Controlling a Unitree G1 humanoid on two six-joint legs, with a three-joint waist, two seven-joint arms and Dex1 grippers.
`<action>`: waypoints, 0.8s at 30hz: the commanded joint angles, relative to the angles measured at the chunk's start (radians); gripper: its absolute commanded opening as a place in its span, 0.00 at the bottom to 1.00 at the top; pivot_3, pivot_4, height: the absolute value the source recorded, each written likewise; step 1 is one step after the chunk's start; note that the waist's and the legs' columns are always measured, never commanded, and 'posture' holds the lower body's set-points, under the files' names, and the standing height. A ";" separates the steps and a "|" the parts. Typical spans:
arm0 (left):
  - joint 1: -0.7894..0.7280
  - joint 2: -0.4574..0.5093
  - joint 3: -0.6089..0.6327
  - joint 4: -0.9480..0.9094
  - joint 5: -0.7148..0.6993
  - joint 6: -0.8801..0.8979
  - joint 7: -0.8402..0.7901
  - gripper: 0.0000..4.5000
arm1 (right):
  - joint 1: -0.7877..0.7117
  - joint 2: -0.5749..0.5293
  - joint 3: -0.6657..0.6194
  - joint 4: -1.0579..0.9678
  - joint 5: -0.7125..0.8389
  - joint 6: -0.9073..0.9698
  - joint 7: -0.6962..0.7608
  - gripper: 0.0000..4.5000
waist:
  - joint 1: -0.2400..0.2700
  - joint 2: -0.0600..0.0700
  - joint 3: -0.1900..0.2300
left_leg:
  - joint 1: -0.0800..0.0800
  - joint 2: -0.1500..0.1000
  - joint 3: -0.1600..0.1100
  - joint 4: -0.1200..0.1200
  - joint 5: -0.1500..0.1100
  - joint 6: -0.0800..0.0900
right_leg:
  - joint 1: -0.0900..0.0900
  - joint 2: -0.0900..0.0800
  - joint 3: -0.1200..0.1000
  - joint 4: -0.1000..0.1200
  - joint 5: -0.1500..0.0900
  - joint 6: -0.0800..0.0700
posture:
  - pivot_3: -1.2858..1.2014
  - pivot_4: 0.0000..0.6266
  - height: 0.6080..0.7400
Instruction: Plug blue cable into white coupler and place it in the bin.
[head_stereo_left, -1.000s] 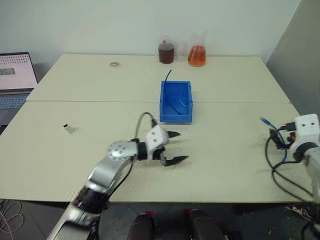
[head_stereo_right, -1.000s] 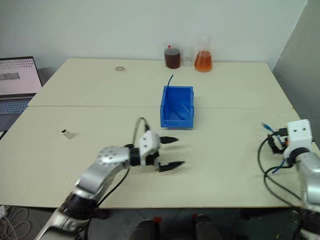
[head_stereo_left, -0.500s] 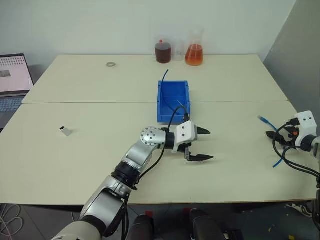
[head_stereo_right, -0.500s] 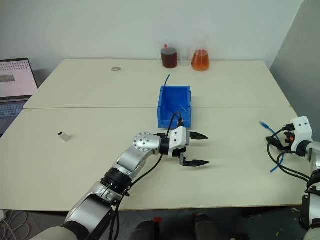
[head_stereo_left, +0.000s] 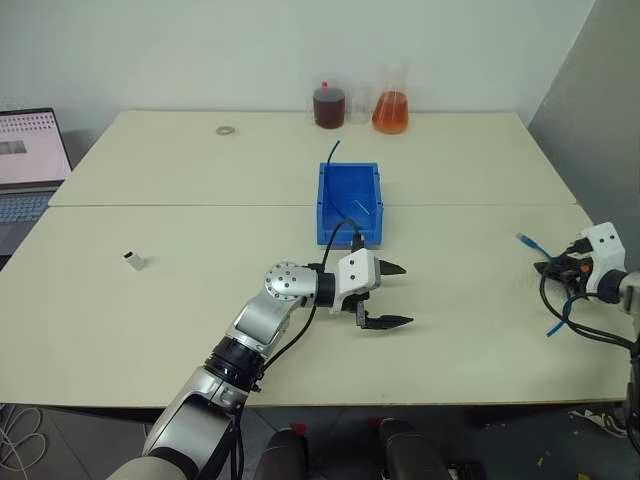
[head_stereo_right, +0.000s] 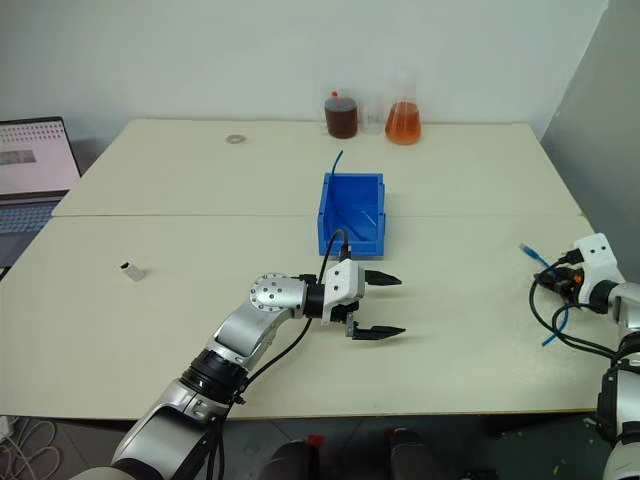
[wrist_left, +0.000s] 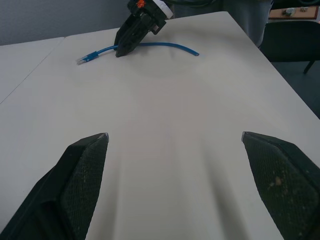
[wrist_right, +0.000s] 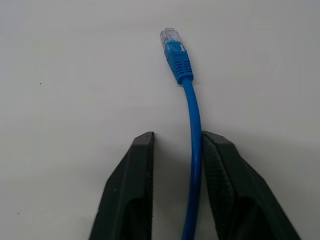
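The big table (head_stereo_left: 150, 300) holds all the things, and the job has only just begun. The bin (head_stereo_left: 350, 205) sits in the middle of the table, toward the back. It is bright blue and has no coupler or light-blue cable in it yet.

The left gripper (head_stereo_left: 395, 295) hangs just in front of the bin with its two black fingers spread wide. It holds nothing.

Far off by the right edge, the right gripper (wrist_right: 172, 185) is down on the table. Its fingers have the blue cable (wrist_right: 192, 130) running between them. One finger touches the cable and the other has a small gap, so the pinch does not look tight yet. The plug points away from the gripper.

The white coupler (head_stereo_left: 133, 260) lies alone, well off to the left. Nobody has it.

Still left, I think: grab both, push the plug in, drop them in the bin.
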 joint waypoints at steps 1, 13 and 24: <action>-0.014 0.009 0.023 -0.024 -0.007 -0.013 -0.009 1.00 | 0.010 -0.011 -0.015 0.017 0.004 0.004 0.005 0.14 | 0.000 0.000 0.000 | 0.000 0.000 0.000 0.000 0.000 0.000 | 0.001 0.000 0.000 0.000 0.000 0.000 | 0.52 0.24 1.00; 0.141 0.218 0.230 -0.290 -0.098 0.089 0.029 1.00 | 0.380 -0.005 -0.025 -0.808 0.201 0.172 0.235 0.01 | -0.006 0.002 0.000 | 0.001 0.002 0.000 -0.001 0.000 0.000 | 0.001 0.001 0.000 -0.003 0.000 0.001 | 0.52 0.24 1.00; 0.866 0.238 0.596 -0.767 -0.170 0.240 0.324 1.00 | 0.210 0.409 0.373 -1.256 0.119 0.460 -0.013 0.01 | -0.023 0.002 0.003 | 0.002 0.007 -0.001 -0.001 -0.001 -0.001 | 0.000 0.003 0.000 -0.001 -0.003 0.005 | 0.52 0.24 1.00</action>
